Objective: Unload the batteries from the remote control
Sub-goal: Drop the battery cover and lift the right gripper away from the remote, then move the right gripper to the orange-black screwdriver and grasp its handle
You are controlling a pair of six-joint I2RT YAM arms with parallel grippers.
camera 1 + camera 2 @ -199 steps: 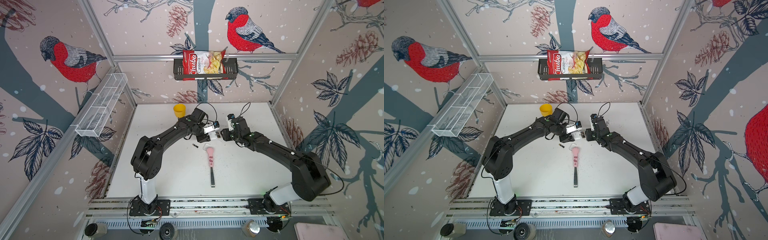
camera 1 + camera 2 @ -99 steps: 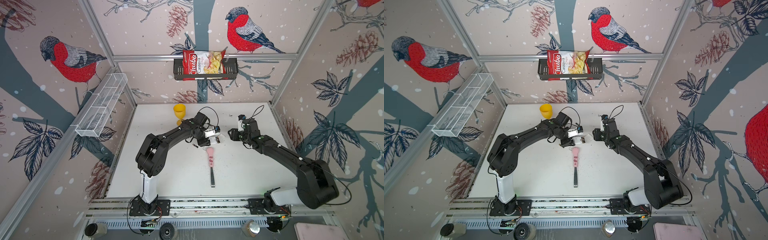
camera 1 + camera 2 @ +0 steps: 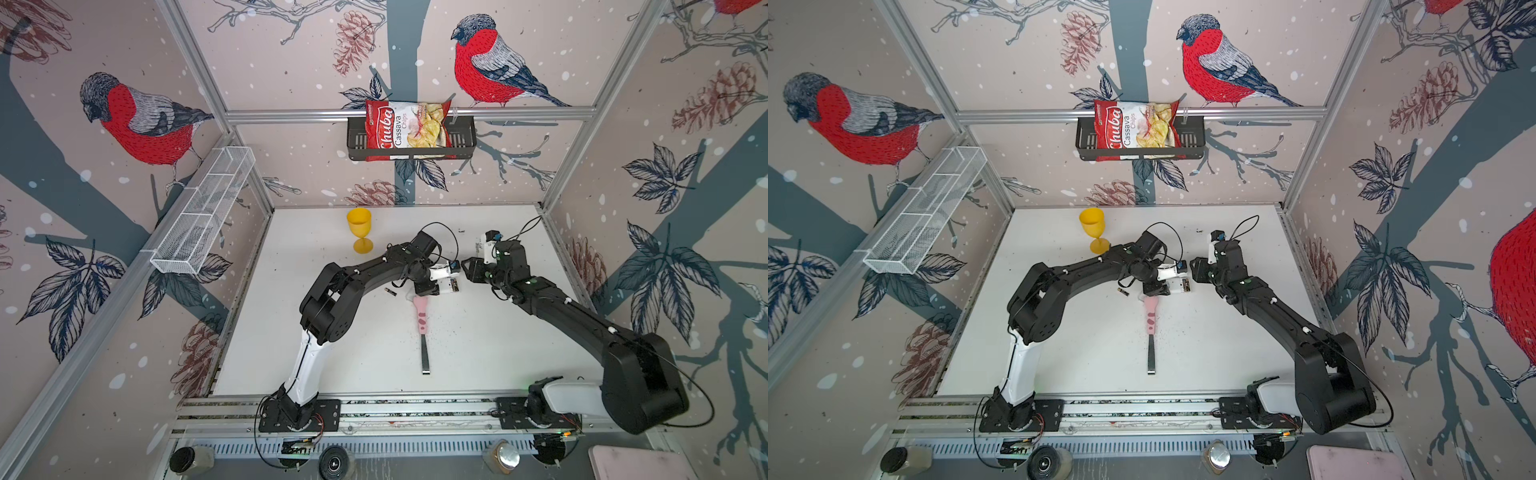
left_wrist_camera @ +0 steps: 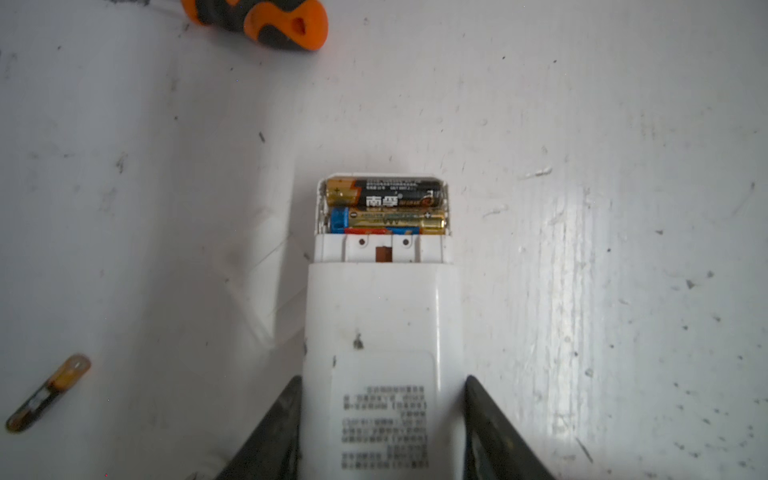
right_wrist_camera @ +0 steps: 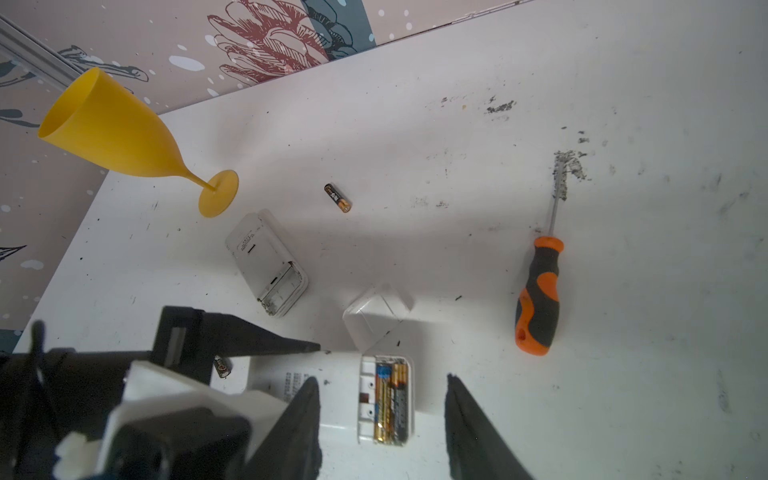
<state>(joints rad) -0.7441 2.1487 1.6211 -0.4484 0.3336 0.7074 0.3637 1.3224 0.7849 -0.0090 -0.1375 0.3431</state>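
On scuffed white tabletop (image 5: 540, 104), looks partway done: cover (image 5: 266, 262) off, loose batteries (image 5: 337, 198) lying near remote control (image 4: 382, 316), two batteries (image 4: 386, 195) left seated in open compartment (image 4: 319, 208); left pincer (image 4: 382, 380) clamped on remote control, right pincer (image 5: 381, 378) apart, empty, hovering at compartment end.

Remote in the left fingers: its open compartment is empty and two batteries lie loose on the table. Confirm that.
Not empty: the left wrist view shows two batteries in the open compartment of the remote. Two loose batteries do lie on the table.
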